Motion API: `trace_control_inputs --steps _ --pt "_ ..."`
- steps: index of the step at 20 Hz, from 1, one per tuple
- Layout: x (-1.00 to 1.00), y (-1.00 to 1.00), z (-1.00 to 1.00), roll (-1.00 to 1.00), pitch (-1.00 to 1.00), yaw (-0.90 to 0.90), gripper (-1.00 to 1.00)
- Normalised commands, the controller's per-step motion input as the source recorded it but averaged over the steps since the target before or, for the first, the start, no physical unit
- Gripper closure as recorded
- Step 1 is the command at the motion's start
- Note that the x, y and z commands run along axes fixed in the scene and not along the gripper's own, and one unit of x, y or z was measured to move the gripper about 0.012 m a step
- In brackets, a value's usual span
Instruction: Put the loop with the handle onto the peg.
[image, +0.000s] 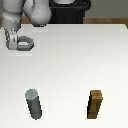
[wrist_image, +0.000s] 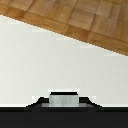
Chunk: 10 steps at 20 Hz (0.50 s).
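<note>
The loop with the handle (image: 24, 43) sat at the tool (image: 11, 41), far corner of the white desk (image: 75, 60) on the exterior view's left. Tool looked clamped on the stubby handle, ring sticking out sideways, prob. held clear of the desk. Wrist view showed only a grey bit (wrist_image: 64, 99) betw. the dark jaws. Judged stiff, light, smooth, maybe slippery; handle = best hold. The peg (image: 34, 103) stood upright, well apart, wooden block (image: 96, 104) beside it. No labels or writing.

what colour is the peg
Dark grey with a lighter grey top, clearest in the exterior view.
</note>
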Motion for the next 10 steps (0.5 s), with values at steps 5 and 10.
trace_control_inputs --steps 5,10 --pt "1.0 0.0 0.0 0.0 0.0 0.0 1.0" --pt "0.6 0.0 0.0 0.0 0.0 0.0 1.0"
